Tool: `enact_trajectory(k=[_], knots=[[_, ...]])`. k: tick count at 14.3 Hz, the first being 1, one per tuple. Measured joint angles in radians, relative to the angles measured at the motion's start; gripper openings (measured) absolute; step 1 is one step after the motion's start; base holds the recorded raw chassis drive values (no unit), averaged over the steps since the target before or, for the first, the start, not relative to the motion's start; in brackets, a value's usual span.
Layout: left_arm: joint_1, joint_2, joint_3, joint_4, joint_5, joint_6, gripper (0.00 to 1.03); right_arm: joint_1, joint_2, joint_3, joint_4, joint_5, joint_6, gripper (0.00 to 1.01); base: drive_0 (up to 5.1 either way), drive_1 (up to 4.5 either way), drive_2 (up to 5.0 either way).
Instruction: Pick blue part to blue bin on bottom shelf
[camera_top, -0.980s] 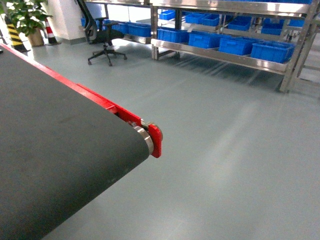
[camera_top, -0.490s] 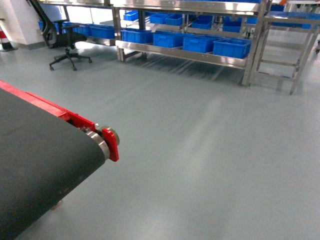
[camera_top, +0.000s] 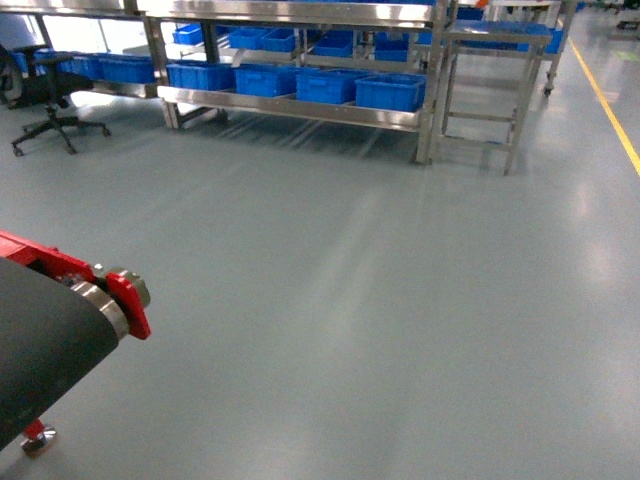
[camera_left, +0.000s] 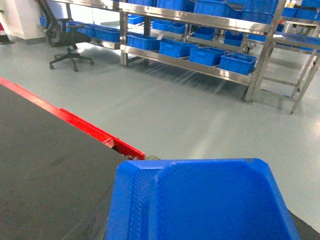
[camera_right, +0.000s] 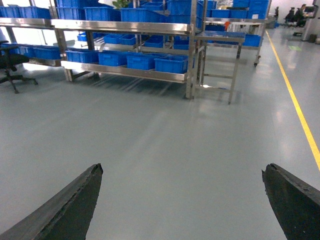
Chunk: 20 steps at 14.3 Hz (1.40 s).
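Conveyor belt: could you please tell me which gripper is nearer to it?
Left, it seems: its wrist view has the belt close below. The right gripper hangs over bare floor.

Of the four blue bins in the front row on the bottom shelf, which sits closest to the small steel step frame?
The rightmost blue bin on the bottom shelf, right by the rack's end upright, beside the step frame; the other three sit further left.

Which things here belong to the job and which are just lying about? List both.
Job: bottom shelf, blue bins on it, open right end effector; blue part in the left gripper.
Lying about: conveyor belt, office chair, steel table, yellow floor line.
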Motion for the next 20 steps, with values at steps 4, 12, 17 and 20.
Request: enact_trajectory(k=[4, 12, 17, 20], knots=[[0.000, 0.000, 0.000, 0.000, 0.000, 0.000, 0.43, 0.000, 0.000, 0.000, 0.000, 0.000, 0.000, 0.98, -1.5, -1.53, -1.5], [0.000, 0.000, 0.000, 0.000, 0.000, 0.000, 0.43, 0.000, 0.000, 0.000, 0.000, 0.000, 0.000, 0.98, -1.6, -1.65, -1.6], [-0.005, 0.000, 0.000, 0.000, 0.003, 0.000, 0.43, 0.000, 0.000, 0.000, 0.000, 0.002, 0.000, 0.98, -1.7, -1.72, -1.7], [-0.004, -0.003, 0.000, 0.004, 0.000, 0.000, 0.43, 0.000, 0.000, 0.000, 0.002, 0.001, 0.000, 0.98, -1.7, -1.72, -1.7]])
